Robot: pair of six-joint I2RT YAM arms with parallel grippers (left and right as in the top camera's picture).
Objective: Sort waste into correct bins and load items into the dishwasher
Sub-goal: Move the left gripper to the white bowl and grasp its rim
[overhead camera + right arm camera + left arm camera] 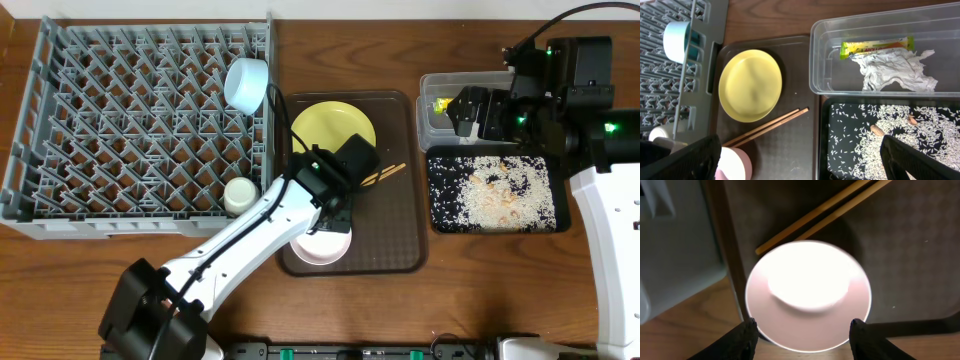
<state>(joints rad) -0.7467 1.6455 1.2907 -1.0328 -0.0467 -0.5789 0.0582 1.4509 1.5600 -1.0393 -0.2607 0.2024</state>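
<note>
The white bowl (807, 295) sits on the brown tray (400, 230), close to its front left corner. My left gripper (802, 325) hangs open over it, one finger at each side of the bowl's near rim; whether they touch it I cannot tell. Just beyond the bowl lie the chopsticks (385, 175), and behind them the yellow plate (333, 128). The light blue bowl (246, 82) and white cup (241, 195) stand in the grey dish rack (120, 120). My right gripper (800, 160) is open and empty above the clear tub (435, 125), which holds the wrapper (877, 46) and crumpled paper (895, 70).
The black tray (440, 215) to the right of the brown tray is strewn with rice (490, 192). The left arm reaches in from the front edge across the wood table (100, 280). The dish rack's right wall borders the brown tray.
</note>
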